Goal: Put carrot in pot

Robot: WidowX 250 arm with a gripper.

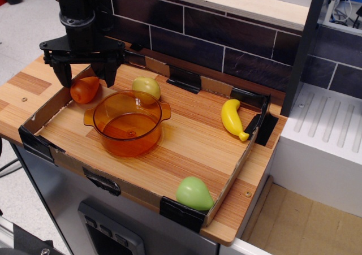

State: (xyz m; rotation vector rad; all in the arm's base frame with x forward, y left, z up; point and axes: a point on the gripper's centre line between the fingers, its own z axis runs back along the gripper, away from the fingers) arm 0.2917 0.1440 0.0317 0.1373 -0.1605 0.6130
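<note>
The carrot (84,89) is a small glossy orange toy lying in the far left corner of the cardboard tray. The pot (128,122) is a transparent orange round pot with two side handles, standing just right of the carrot. My black gripper (86,77) hangs open directly over the carrot, its left finger at the carrot's left and its right finger (109,74) between carrot and pot. The fingers are slightly above the carrot and hold nothing.
A yellow-green round fruit (146,87) sits behind the pot. A yellow banana (232,119) lies at the tray's right side, a green pear (193,193) at the front right corner. Low cardboard walls (51,105) edge the tray; a dark tiled wall stands behind.
</note>
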